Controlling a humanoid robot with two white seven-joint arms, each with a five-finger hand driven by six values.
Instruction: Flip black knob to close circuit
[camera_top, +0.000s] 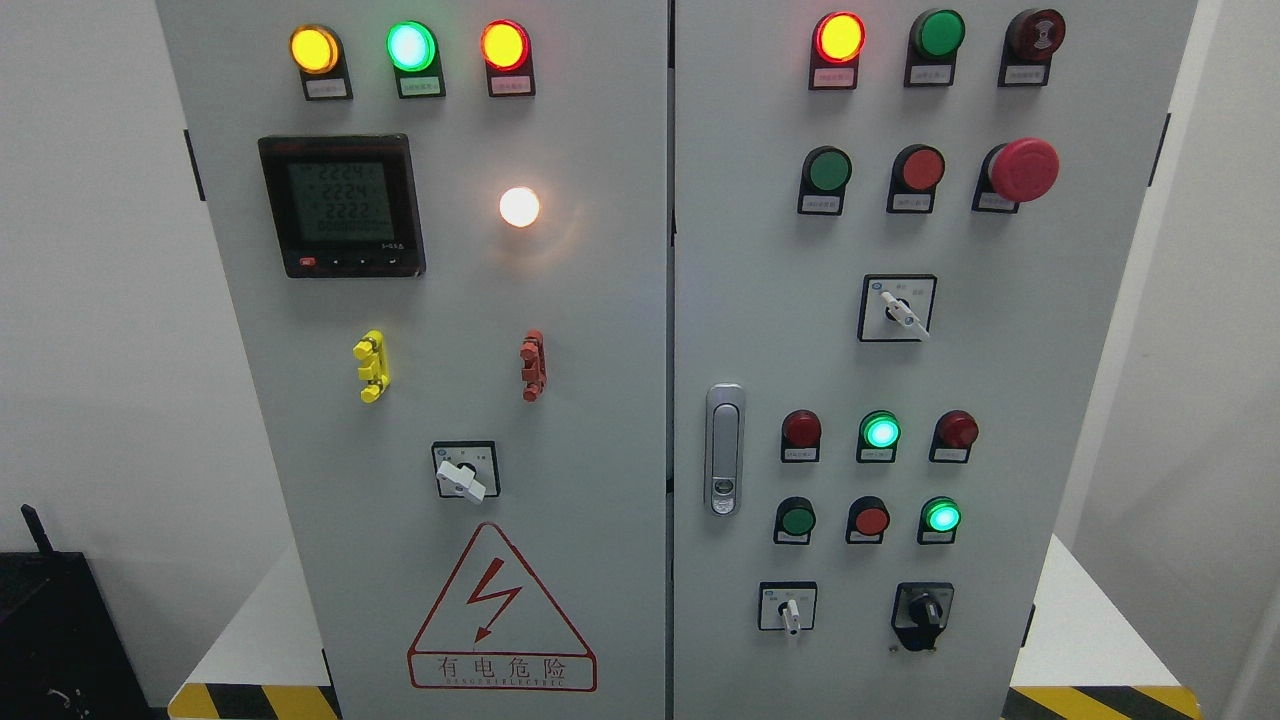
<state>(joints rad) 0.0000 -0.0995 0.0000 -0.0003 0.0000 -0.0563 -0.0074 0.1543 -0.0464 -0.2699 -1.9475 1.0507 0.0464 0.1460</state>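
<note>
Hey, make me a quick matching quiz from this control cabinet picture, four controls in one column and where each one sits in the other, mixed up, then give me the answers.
Column one:
1. black knob
2. digital meter
3. red mushroom button
4. door handle

Column two:
A. upper left of the left door
B. left edge of the right door, around mid-height
C. bottom right of the right door
D. upper right of the right door

Pairs: 1-C, 2-A, 3-D, 4-B. Neither robot hand is in view.
</note>
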